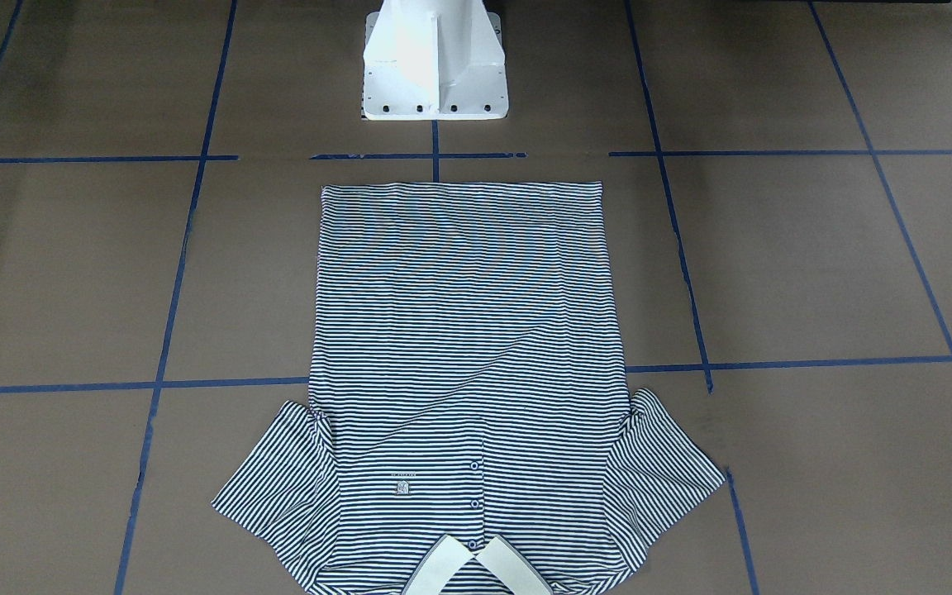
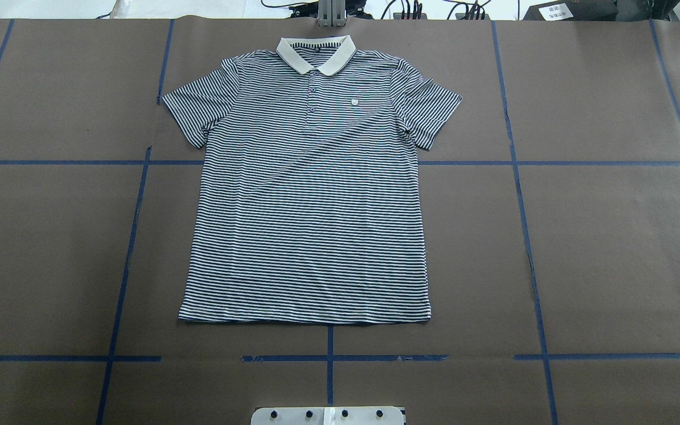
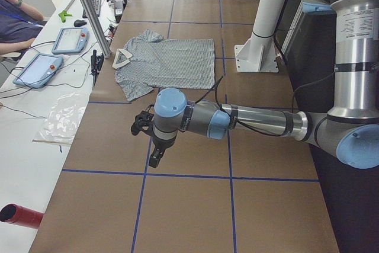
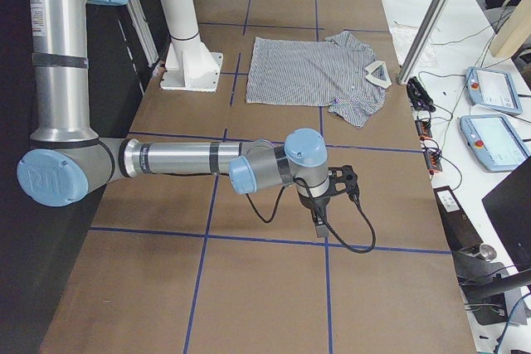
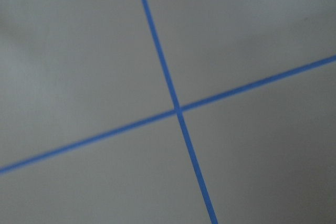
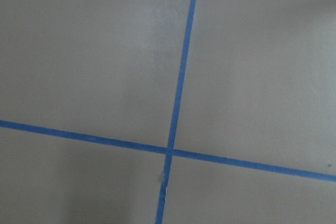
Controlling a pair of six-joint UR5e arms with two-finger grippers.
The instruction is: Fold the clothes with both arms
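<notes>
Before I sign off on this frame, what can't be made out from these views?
Left hand: seen only in the exterior left view, so how far open is unclear.
Right hand: the same, exterior right view only.
Both wrist views: blurred, showing only tape lines.
Polo shirt: its collar is cut off by the front-facing view's bottom edge.
Chest logo: too small to read in any view.

I work in a robotics lab: brown tape-gridded table (image 2: 611,248), grey-blue teach pendants (image 3: 37,69) beyond its far edge.

Polo shirt (image 2: 307,224) striped navy-and-white, collar (image 2: 340,59) cream — table (image 2: 611,248) brown.
</notes>
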